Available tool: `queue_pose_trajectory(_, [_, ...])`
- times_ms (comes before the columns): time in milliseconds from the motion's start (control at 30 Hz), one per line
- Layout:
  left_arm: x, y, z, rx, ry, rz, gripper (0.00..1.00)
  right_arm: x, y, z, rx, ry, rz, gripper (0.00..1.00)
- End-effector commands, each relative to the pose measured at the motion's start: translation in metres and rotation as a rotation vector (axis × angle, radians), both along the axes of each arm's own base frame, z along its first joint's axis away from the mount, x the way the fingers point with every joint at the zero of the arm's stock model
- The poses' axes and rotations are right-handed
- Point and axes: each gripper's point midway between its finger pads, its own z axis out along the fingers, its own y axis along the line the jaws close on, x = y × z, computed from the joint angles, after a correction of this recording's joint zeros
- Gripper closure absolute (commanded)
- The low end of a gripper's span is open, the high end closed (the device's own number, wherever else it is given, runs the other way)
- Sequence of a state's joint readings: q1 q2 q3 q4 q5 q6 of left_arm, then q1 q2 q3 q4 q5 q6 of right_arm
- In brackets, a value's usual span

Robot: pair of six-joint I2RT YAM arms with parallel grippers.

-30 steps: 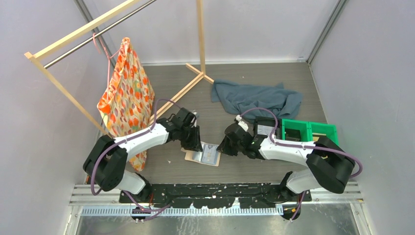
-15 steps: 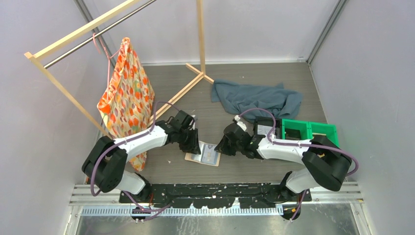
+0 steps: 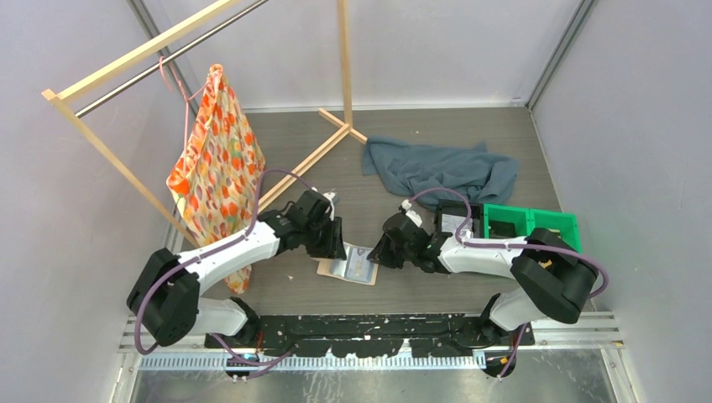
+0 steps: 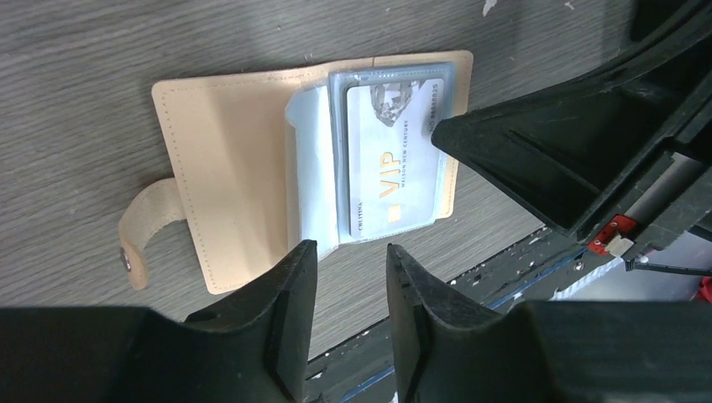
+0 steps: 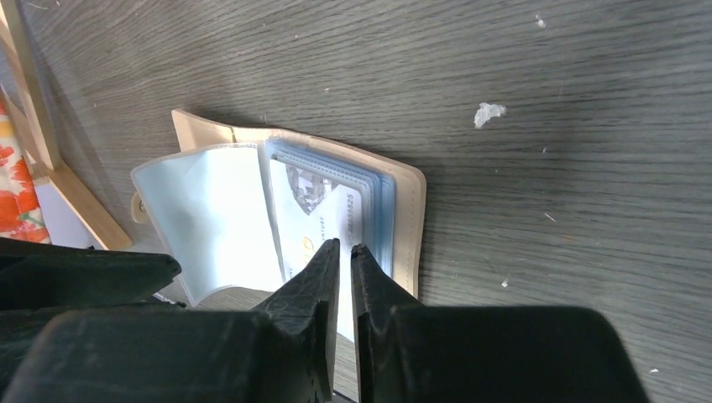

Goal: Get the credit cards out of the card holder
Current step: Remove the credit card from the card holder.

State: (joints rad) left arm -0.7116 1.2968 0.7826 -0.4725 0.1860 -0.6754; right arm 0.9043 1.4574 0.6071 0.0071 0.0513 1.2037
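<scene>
So, left gripper [image 4: 348, 252] hangs at the near edge of the card holder [image 4: 227, 168], jaws part open, nothing between them. Over the last second that arm swung its elbow out to the left and the gripper eased back a touch; the holder hasn't budged. Right gripper [image 5: 345, 248] barely shifted. Its jaws are almost closed, thin slit only, with the tips down on the edge of the card [image 4: 390, 159]. Can't tell if it's pinching the card or just pinning it.

My read: left is re-setting for another go and right is keeping things flat. Nothing is out yet. 1 card is visible, in the pocket stack on the half nearer the right arm. 1 clear sleeve [image 5: 201, 218] is flipped over onto the other half.

Holder lies open flat on the table [image 4: 84, 50] between the 2 grippers, tab [image 4: 138, 239] sticking out sideways.

Writing:
- Gold "VIP" on the pale card.
- The small line under it looks like "MAISON NEW CENTURY", not certain.
- A number string, mostly 8s, too small to trust.
- A diamond graphic.
- No brand showing on the holder.
</scene>
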Motion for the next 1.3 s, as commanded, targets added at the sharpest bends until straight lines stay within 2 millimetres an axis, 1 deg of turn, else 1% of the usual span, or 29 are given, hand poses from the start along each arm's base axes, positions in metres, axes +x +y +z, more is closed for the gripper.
queue_pose_trajectory(0, [0.000,-0.015,0.009,-0.055,0.009,-0.048,0.61,0.004,0.002,0.016,0.031,-0.040,-0.006,0.84])
queue_pose_trajectory(67, [0.000,-0.017,0.012,-0.071,0.010,-0.052,0.60,0.002,-0.005,0.016,0.005,-0.036,-0.012,0.83])
queue_pose_trajectory(200, [-0.001,-0.026,0.023,-0.117,0.010,-0.072,0.59,0.001,-0.012,0.018,-0.005,-0.049,-0.028,0.82])
queue_pose_trajectory(300, [-0.003,-0.035,0.035,-0.168,0.003,-0.081,0.59,0.000,-0.014,0.017,-0.005,-0.048,-0.033,0.82])
queue_pose_trajectory(367, [-0.003,-0.039,0.037,-0.188,0.005,-0.080,0.59,0.001,-0.012,0.016,0.002,-0.045,-0.032,0.82])
queue_pose_trajectory(500, [-0.006,-0.044,0.032,-0.200,0.020,-0.088,0.59,0.001,-0.008,0.017,0.017,-0.043,-0.029,0.82])
queue_pose_trajectory(600, [-0.007,-0.044,0.025,-0.190,0.030,-0.085,0.59,0.003,-0.007,0.018,0.021,-0.047,-0.029,0.82])
queue_pose_trajectory(833, [-0.006,-0.040,-0.002,-0.151,0.066,-0.081,0.60,0.000,-0.003,0.011,0.019,-0.025,-0.013,0.82])
queue_pose_trajectory(933, [-0.005,-0.036,-0.008,-0.143,0.078,-0.064,0.60,0.003,0.001,0.013,0.036,-0.034,-0.010,0.82])
queue_pose_trajectory(1100, [-0.005,-0.026,-0.015,-0.144,0.096,-0.024,0.60,0.003,0.004,0.011,0.037,-0.027,-0.001,0.82])
queue_pose_trajectory(1267, [-0.006,-0.022,-0.024,-0.146,0.118,-0.014,0.59,0.003,0.008,0.008,0.041,-0.018,0.007,0.82])
